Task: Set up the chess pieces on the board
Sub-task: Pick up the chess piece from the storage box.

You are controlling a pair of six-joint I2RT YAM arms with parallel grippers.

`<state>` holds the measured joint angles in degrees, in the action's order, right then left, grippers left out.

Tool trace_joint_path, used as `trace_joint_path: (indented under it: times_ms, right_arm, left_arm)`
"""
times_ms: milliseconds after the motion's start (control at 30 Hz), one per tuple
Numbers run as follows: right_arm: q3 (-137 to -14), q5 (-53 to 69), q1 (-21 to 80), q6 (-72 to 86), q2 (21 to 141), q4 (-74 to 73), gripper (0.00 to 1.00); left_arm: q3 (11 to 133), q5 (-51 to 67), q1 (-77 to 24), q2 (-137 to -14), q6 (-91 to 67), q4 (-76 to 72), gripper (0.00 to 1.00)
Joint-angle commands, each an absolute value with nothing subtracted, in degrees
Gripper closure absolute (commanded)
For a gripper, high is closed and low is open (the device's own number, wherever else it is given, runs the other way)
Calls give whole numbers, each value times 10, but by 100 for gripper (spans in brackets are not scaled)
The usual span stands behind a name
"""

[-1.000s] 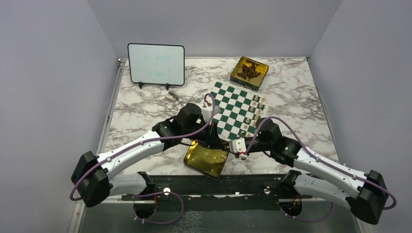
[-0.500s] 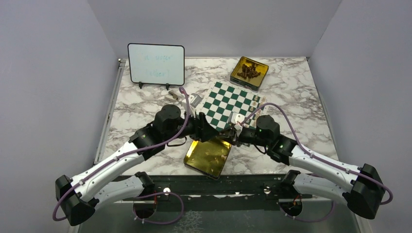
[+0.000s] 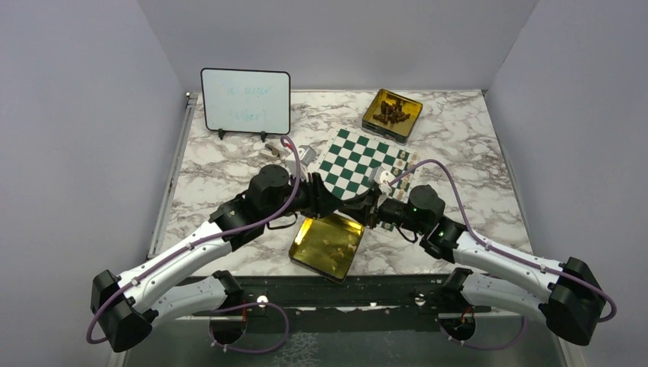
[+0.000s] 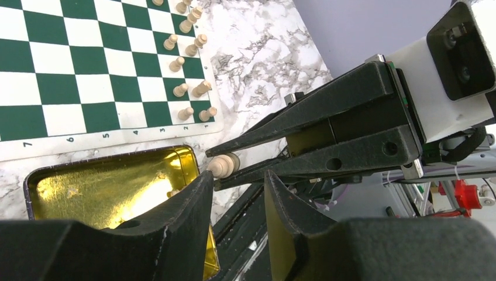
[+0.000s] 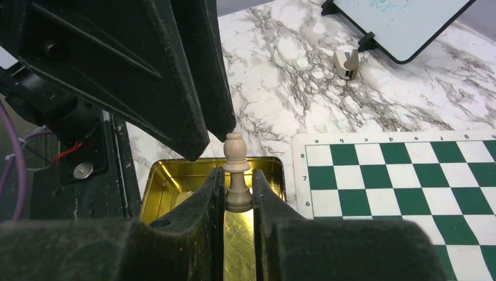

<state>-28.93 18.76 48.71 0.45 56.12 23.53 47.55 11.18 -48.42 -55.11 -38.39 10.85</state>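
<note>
My right gripper (image 5: 237,177) is shut on the base of a cream chess piece (image 5: 236,151), which sticks out past its fingertips. My left gripper (image 4: 237,175) is open, and its left fingertip (image 4: 205,177) lies right beside that piece (image 4: 224,165). In the top view the left gripper (image 3: 341,206) and the right gripper (image 3: 365,208) meet tip to tip above the far edge of the near gold tin. The green and white board (image 3: 359,164) lies just beyond, with several cream pieces (image 4: 187,58) in two rows along its right edge.
The near gold tin (image 3: 306,256) holds a few loose cream pieces. A second gold tin (image 3: 413,115) with dark pieces stands behind the board. A whiteboard (image 3: 245,101) stands at the back left, with a small grey object (image 3: 269,151) in front of it.
Both grippers have risen from the near tin and moved away from the front together. The right one carries the cream piece, and the left one's open fingers are right beside it.
</note>
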Motion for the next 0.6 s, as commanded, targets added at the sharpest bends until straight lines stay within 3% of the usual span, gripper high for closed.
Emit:
trace_joint_path:
  times_ms: [0, 367, 567]
  right_arm:
    - [-287, 174, 491, 18, 552, 266, 99]
    - [-289, 166, 491, 23, 555, 250, 99]
    - [-279, 162, 490, 25, 549, 251, 99]
  left_arm:
    - [470, 87, -483, -561, -392, 78, 61]
    - [480, 66, -483, -576, -390, 91, 53]
    - [476, 76, -483, -576, -397, 76, 72]
